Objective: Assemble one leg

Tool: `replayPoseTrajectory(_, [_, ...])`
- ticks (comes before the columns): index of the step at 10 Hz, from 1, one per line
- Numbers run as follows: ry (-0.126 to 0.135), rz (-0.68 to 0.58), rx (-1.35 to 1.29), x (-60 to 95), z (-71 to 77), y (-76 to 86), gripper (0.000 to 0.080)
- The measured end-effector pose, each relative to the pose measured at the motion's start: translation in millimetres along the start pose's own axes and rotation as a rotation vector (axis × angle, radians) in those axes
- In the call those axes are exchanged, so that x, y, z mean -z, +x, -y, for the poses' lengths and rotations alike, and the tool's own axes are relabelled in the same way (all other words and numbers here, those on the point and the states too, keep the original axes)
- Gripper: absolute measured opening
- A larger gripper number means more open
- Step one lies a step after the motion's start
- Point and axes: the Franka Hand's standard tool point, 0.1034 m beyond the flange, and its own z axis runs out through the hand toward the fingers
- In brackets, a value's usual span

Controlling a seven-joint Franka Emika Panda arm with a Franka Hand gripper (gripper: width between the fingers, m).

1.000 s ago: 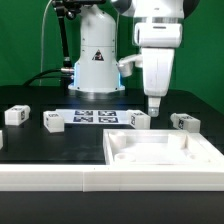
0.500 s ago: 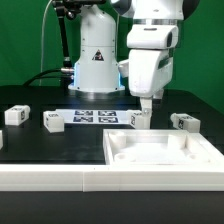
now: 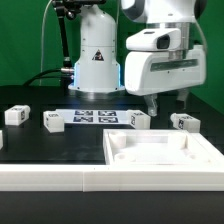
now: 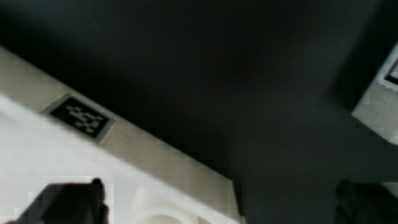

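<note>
1. Leg [image 3: 138, 119] stands on the dark surface [image 3: 40, 150], just beside the end effector [image 3: 168, 108] on the exterior view's left; whether a finger touches it cannot be told.
2. The end effector hangs low with its fingers [image 4: 71, 203] spread wide and nothing between them.
3. A second leg [image 3: 181, 122] sits near its other side, and three further legs [image 3: 52, 121] [image 3: 14, 115] lie well apart from it.
4. The white tray [image 3: 165, 158] lies just below and in front of it, and the marker board [image 3: 95, 116] lies beyond the nearest leg.

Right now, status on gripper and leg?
Gripper jaws open, empty. Nearest leg ungrasped, lying near tray. Nothing blocking it.
</note>
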Motion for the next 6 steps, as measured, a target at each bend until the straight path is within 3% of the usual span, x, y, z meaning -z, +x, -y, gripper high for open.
replayPoseTrajectory(3, [0.023,0.003,-0.221,-4.8,33.0,10.2,0.0649])
replayPoseTrajectory(6, [0.037,-0.002,-0.371,-6.9,36.8,13.2,0.0649])
